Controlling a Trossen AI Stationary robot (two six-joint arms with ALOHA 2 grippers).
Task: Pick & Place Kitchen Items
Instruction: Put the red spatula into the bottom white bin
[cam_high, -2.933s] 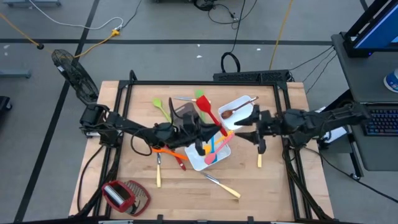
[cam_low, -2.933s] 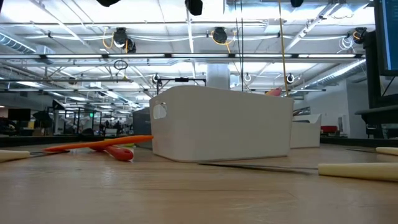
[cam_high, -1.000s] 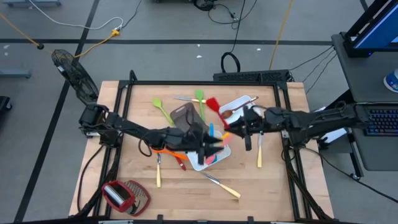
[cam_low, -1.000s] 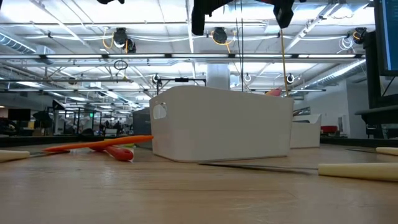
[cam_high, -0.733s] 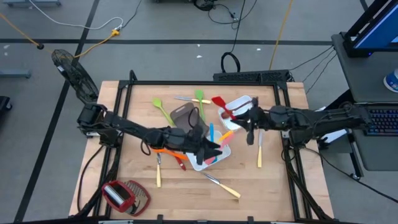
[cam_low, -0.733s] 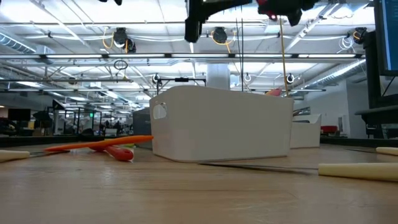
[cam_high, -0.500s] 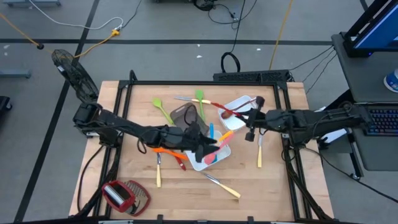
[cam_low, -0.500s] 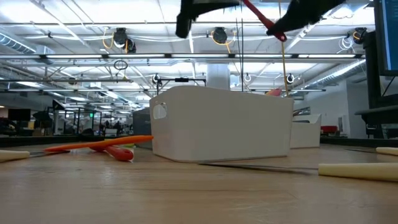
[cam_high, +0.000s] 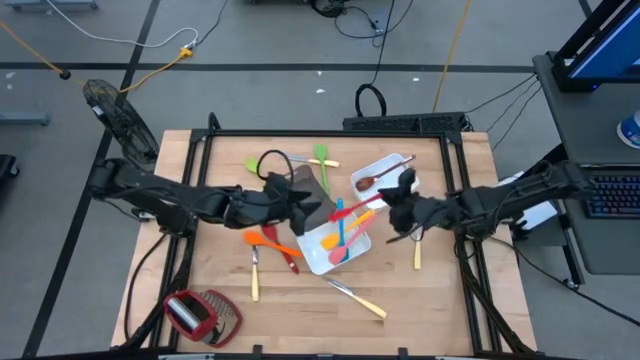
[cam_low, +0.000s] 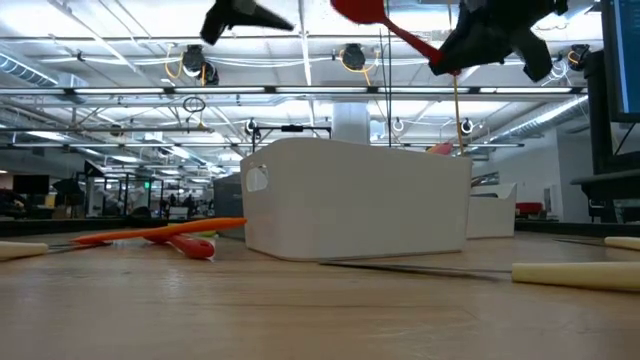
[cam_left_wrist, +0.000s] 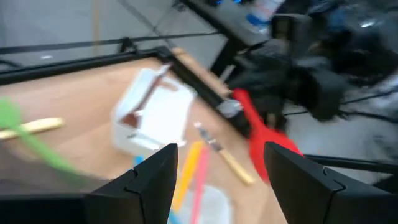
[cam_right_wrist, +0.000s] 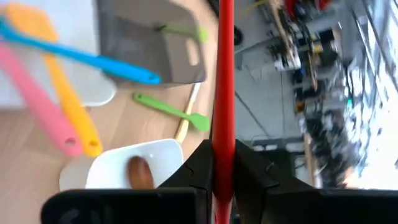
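Overhead, the right gripper (cam_high: 388, 208) was clamped on a long red plastic spatula (cam_high: 352, 207) above the white rectangular tray (cam_high: 322, 258) of coloured utensils. Left wrist view: the left gripper (cam_left_wrist: 214, 180) stood apart, empty, the spatula (cam_left_wrist: 261, 137) beyond it.

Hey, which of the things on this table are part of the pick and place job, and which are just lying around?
Job:
red spatula, held in the right gripper
blue spatula and pink spatula in the white tray
wooden spoon
green spatula
pale-handled knife

Lying about:
red-and-wire-mesh tool
grey-brown tray, with the open left gripper beside it
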